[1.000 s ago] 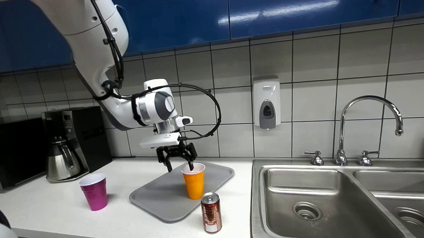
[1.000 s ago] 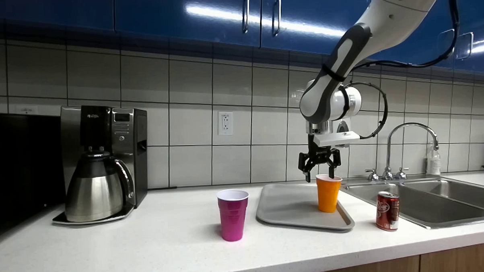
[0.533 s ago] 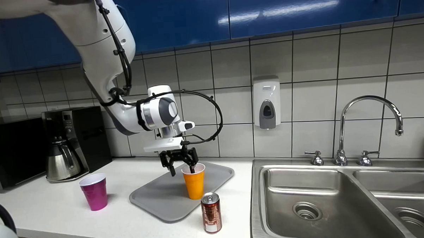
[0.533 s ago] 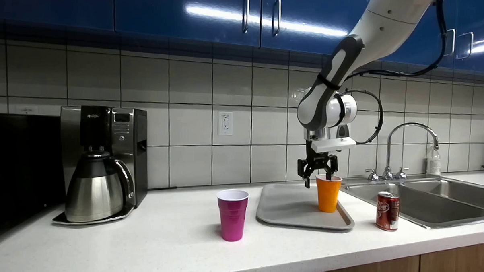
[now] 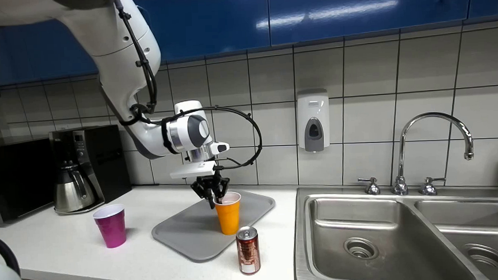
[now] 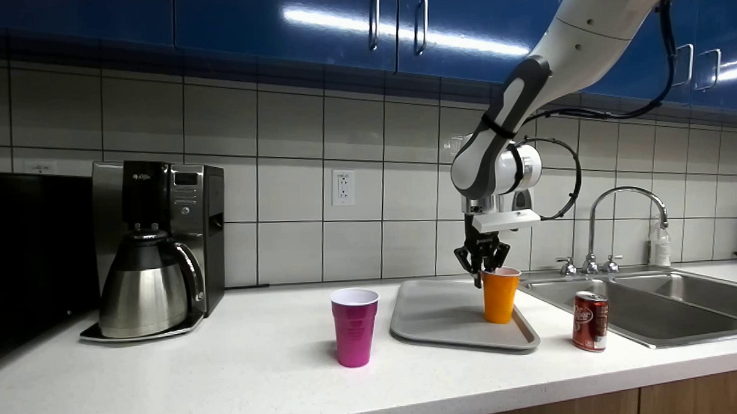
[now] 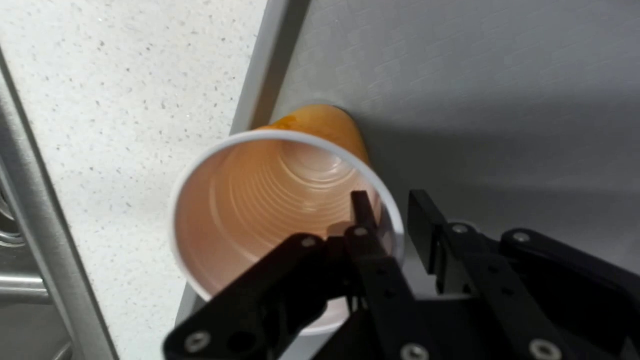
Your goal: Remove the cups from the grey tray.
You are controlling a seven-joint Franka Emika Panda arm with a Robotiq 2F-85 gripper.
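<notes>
The orange cup (image 5: pixel 229 217) stands upright on the grey tray (image 5: pixel 190 235), close to the tray edge that faces the sink. In the wrist view the white rim and pale inside of the orange cup (image 7: pixel 260 200) show. One finger of my gripper (image 7: pixel 389 196) is inside that cup, the other outside it, so the rim lies between them. Gaps show between the wall and both fingers, so the jaws are part-way open. The magenta cup (image 6: pixel 354 330) stands upright on the counter, off the tray.
A reddish-brown can (image 5: pixel 248 254) stands on the counter near the tray's front corner. A steel sink (image 5: pixel 301 237) with a tall faucet (image 5: pixel 399 187) lies beside the tray. A coffee maker with a steel carafe (image 6: pixel 145 294) sits by the wall.
The gripper has come down, putting one finger into the orange cup. Its fingers have drawn much closer together around the cup's wall. The cups and the tray have stayed put.
</notes>
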